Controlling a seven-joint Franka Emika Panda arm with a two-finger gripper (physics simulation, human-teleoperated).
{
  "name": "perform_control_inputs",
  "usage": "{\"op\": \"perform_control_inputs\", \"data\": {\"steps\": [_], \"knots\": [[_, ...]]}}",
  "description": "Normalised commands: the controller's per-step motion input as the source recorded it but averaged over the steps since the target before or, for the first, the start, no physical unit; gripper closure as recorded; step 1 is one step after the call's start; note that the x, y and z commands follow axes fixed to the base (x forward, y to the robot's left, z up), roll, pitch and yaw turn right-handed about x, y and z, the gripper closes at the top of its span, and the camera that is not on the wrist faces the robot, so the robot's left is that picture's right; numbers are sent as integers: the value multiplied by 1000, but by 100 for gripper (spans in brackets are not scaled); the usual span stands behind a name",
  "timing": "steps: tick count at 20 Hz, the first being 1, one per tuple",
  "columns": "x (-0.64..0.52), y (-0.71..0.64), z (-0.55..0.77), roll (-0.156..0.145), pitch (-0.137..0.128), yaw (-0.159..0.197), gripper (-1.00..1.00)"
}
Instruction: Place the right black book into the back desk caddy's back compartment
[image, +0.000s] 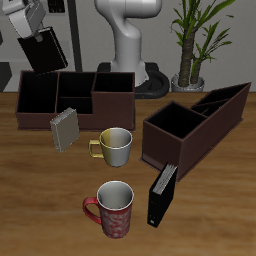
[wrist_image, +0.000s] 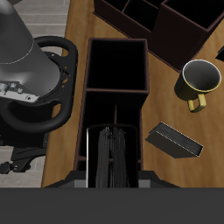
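Observation:
My gripper (image: 35, 33) is raised high over the table's back corner, shut on the right black book (image: 45, 50), which hangs tilted below the fingers. The back desk caddy (image: 60, 108), a low wide dark-brown box with several open compartments, lies beneath the book with a clear gap between them. Seen from the wrist, the book (wrist_image: 112, 150) shows edge-on between the jaws of my gripper (wrist_image: 112, 173), directly over one open compartment of the caddy (wrist_image: 87, 96); a second compartment lies just beyond it. I cannot tell which of these is the back compartment.
A second black book (image: 160, 195) stands near the front edge beside a red mug (image: 115, 207). A yellow mug (image: 117, 147) and a small grey patterned book (image: 65, 128) sit just in front of the caddy. A long narrow caddy (image: 195, 125) lies slantwise nearby. The robot base (wrist_image: 31, 74) is close behind.

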Motion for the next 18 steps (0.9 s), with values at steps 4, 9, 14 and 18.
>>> {"op": "perform_control_inputs", "data": {"steps": [4,9,14,18], "knots": [[125,-91,153,-31,-56,-49,100],[88,150,-60,12,1,-57,100],[-57,391,-260,84,46,33,100],[-92,202,-89,34,20,2,100]]}}
